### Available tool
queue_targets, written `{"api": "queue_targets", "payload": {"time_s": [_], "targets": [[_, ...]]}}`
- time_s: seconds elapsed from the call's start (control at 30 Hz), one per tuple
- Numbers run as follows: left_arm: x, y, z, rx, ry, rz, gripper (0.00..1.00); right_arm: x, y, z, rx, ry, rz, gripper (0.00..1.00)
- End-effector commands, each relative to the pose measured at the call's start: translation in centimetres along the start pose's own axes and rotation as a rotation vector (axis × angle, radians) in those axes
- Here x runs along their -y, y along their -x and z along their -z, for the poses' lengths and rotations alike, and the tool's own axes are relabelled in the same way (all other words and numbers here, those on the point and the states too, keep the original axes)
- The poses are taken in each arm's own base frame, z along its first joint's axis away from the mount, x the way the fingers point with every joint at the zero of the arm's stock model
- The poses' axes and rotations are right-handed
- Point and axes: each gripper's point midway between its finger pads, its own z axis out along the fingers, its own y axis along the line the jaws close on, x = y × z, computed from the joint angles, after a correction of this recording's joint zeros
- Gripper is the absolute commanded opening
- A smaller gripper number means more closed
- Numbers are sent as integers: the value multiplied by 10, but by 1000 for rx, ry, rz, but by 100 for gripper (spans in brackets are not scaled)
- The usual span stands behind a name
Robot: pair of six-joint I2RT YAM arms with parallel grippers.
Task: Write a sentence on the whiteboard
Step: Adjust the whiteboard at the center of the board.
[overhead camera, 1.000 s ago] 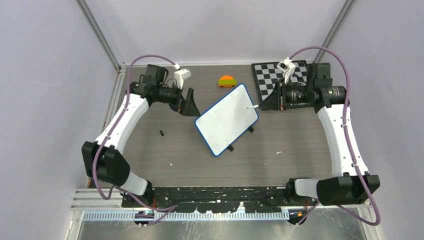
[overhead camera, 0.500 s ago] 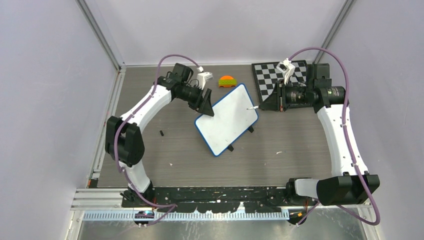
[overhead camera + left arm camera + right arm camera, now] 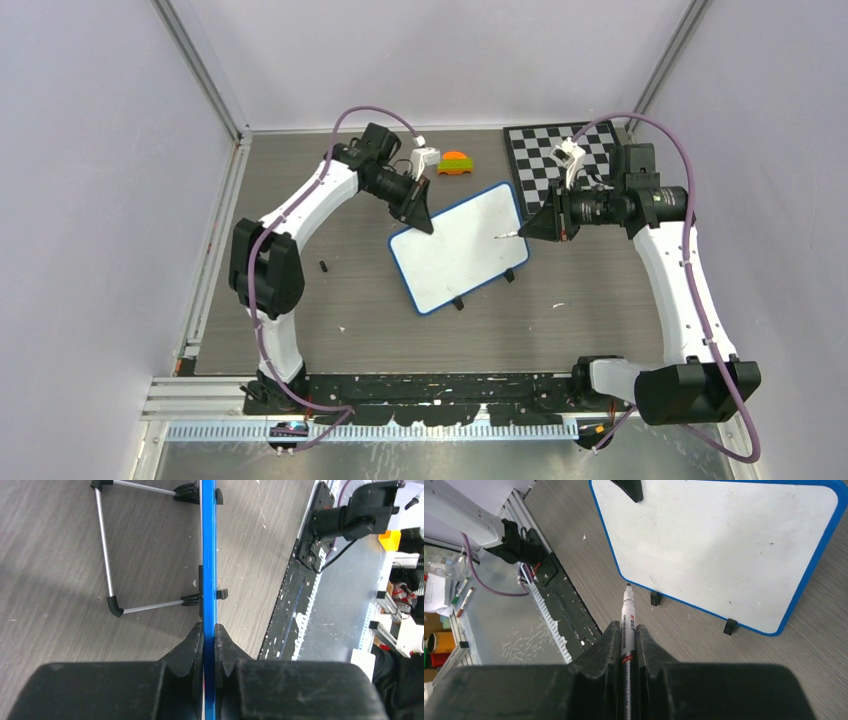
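The whiteboard (image 3: 460,250), white with a blue rim, lies tilted on the table's middle on small black feet. My left gripper (image 3: 424,226) is shut on its far left rim. In the left wrist view the blue rim (image 3: 209,555) runs edge-on between the two fingers, with the left gripper (image 3: 209,630) pinching it. My right gripper (image 3: 530,229) is shut on a white marker (image 3: 628,611), with the right gripper (image 3: 626,628) clamping its barrel. The black tip points at the board's right side, close to the rim (image 3: 824,555). Contact cannot be made out.
A black-and-white checkered board (image 3: 545,150) lies at the back right, beside the right arm. An orange and green toy (image 3: 455,163) sits behind the whiteboard. A small black piece (image 3: 324,266) lies on the table to the left. The whiteboard's metal stand legs (image 3: 104,545) show underneath.
My left arm swung right to the whiteboard and shut on its rim. The board turned flatter and shifted slightly. My right gripper with the marker moved a little nearer.
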Motion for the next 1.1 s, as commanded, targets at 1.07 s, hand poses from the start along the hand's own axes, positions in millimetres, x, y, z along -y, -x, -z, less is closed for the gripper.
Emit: {"api": "queue_targets", "payload": {"time_s": [1.07], "targets": [[44,18,-34,-36,-4,3,0,-29,-31,-9,-51,-2,117,0]]}}
